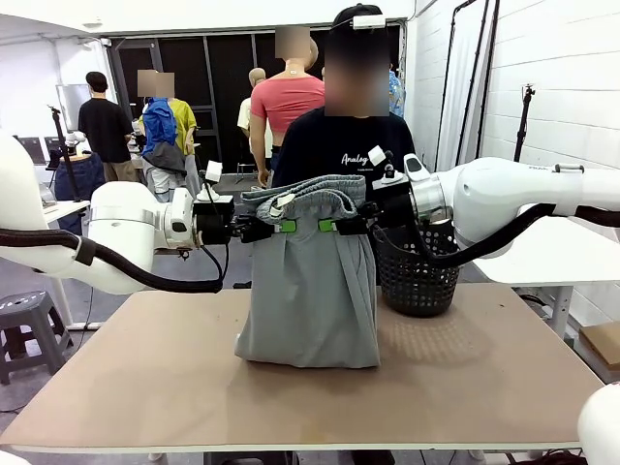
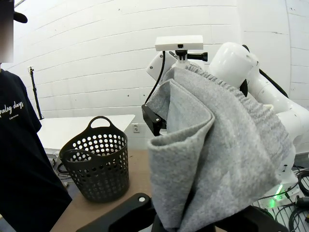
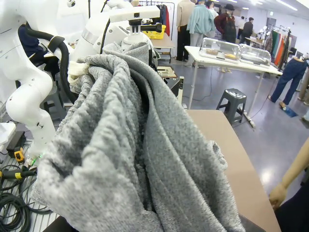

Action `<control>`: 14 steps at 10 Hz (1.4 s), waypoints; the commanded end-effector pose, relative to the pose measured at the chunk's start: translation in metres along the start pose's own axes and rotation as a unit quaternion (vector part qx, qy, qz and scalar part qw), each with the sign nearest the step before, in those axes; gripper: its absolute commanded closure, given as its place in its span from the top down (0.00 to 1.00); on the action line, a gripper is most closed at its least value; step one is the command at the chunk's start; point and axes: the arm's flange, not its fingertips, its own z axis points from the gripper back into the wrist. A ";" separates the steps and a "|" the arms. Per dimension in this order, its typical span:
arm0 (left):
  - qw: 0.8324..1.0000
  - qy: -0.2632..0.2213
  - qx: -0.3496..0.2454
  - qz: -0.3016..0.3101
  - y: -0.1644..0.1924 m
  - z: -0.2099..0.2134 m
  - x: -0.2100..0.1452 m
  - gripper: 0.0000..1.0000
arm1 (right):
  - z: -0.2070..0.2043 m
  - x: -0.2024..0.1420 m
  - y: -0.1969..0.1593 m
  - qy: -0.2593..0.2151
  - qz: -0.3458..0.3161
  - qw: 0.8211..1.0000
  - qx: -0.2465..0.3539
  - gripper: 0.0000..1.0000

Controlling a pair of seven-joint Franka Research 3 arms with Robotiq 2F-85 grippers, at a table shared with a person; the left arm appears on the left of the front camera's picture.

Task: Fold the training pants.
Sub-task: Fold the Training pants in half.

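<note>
The training pants [image 1: 310, 281] are held up by the waistband, clenched in the left pincer [image 1: 283, 227] and right pincer [image 1: 329, 226]; legs touch the desk [image 1: 465, 378]. Folding appears barely begun.

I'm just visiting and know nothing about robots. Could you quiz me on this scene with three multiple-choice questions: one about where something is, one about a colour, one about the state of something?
1. Where is the black basket?
A. on the table's far right part, beside the hanging cloth
B. on the floor
C. hanging from an arm

2. What colour are the training pants?
A. blue
B. light grey
C. red

3. How are the pants held?
A. lying flat, untouched
B. by one gripper alone
C. at the waistband by both grippers, hem resting on the table

Answers:
1 A, it stands on the tabletop by the right arm.
2 B, the fabric is pale grey throughout.
3 C, the left gripper and right gripper pinch the top edge.
</note>
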 end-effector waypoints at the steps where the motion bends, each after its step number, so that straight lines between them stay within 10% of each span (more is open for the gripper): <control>1: 1.000 -0.005 0.003 -0.004 0.000 -0.001 0.001 0.00 | 0.000 0.001 0.002 -0.004 0.001 1.000 -0.003 0.00; 14: 1.000 -0.005 0.003 -0.004 0.000 -0.001 0.001 0.00 | 0.000 0.001 0.002 -0.004 0.001 1.000 -0.003 0.00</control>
